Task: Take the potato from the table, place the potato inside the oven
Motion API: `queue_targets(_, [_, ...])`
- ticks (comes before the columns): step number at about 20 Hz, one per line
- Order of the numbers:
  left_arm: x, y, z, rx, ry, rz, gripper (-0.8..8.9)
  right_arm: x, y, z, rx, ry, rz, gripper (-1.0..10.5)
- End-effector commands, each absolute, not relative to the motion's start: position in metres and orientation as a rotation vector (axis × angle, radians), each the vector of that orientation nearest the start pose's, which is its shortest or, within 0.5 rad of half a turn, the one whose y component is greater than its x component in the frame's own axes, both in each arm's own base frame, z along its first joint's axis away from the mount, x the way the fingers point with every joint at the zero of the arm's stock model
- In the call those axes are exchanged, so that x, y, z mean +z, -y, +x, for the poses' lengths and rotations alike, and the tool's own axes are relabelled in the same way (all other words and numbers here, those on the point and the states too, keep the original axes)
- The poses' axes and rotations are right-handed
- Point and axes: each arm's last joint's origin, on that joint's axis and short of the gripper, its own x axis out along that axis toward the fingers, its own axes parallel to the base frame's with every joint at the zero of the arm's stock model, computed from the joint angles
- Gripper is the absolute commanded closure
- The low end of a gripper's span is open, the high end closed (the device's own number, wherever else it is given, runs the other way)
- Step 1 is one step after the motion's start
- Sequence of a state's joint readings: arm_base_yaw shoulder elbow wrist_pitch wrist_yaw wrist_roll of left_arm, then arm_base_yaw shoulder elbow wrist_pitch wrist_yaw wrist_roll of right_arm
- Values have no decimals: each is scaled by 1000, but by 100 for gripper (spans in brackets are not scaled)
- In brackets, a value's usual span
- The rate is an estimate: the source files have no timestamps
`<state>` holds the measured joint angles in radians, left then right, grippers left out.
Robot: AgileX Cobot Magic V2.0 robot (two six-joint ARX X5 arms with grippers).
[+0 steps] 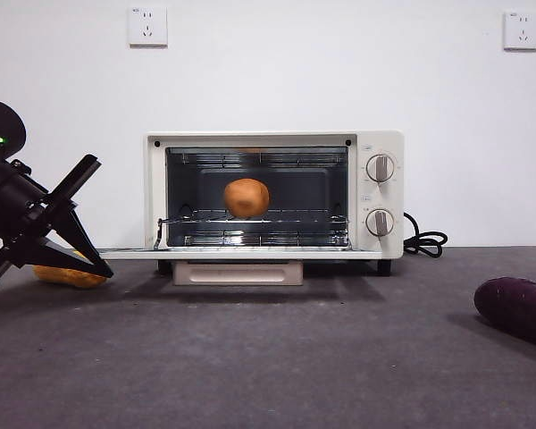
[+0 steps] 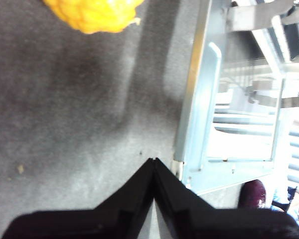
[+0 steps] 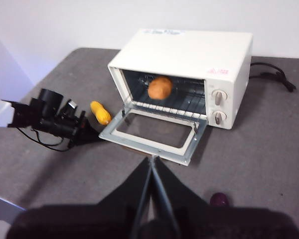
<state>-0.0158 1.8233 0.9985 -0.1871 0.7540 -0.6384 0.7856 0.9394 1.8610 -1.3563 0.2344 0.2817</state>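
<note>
potato [image 1: 247, 197] on oven [image 1: 274, 196] rack, left end effector [image 2: 153, 162] closed, empty, well apart

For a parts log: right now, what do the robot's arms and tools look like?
Both are matte black. The left tool has two flat, tapering jaws on a bulky black wrist housing with a lit green indicator and thin black cables. The right tool shows two black wedge-shaped jaws tapering to a point.
</note>
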Motion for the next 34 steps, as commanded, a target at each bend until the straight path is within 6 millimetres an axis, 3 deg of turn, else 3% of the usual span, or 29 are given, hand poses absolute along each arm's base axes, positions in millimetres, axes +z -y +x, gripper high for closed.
queue_targets(1, [141,28,344,-415,-1183,-967,820,503,-32,42,474,-488,50,958])
queue_targets(7, [158,29,356,-489,-1143,-985,820,503,-31,41,475,-485,54,958])
queue_targets(17, [222,30,390,-557,-1025,-943,820,503,-31,40,475,-483,55,958])
queue_targets(34, [229,30,394,-545,-994,-946,820,503,-31,40,475,-483,55,958])
